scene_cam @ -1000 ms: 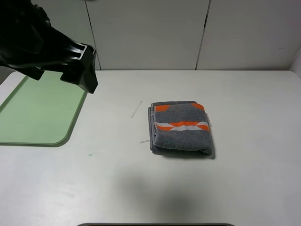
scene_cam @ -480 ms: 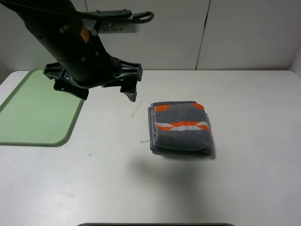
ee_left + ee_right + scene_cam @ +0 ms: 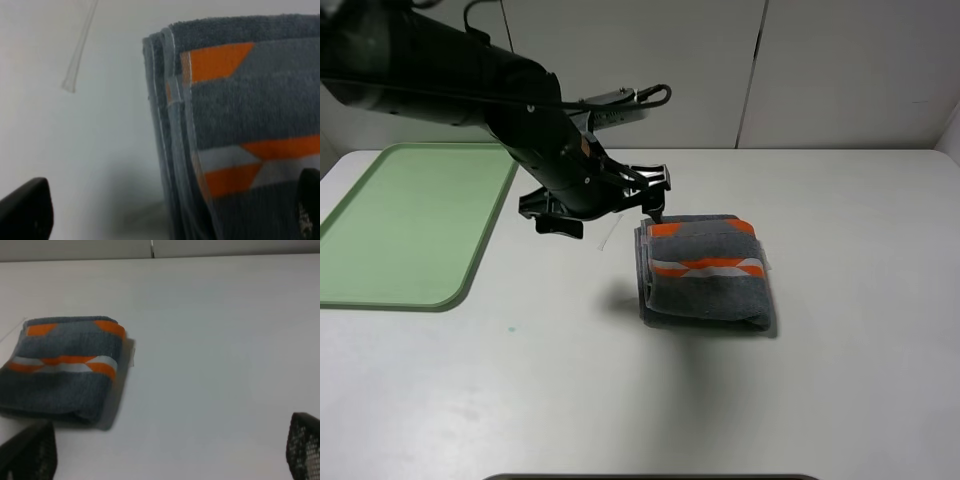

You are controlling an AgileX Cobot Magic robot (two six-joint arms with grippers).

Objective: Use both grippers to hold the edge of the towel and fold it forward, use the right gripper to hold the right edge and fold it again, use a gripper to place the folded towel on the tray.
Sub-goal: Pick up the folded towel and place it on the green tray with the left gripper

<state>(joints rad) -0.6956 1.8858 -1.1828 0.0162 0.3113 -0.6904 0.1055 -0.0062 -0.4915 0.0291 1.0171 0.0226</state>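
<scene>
i'm hovering the left gripper (image 3: pixel 652 208), jaws apart, at the folded towel (image 3: pixel 705 272) mid-table; carrying it to the tray (image 3: pixel 410 230) by the left edge is remaining.

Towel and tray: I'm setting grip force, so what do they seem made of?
Towel: looks like soft terry cloth, grey with orange and white bands; fuzzy pile and stitched hems show. Tray: probably plastic, smooth matte pale green, rounded raised rim.
</scene>
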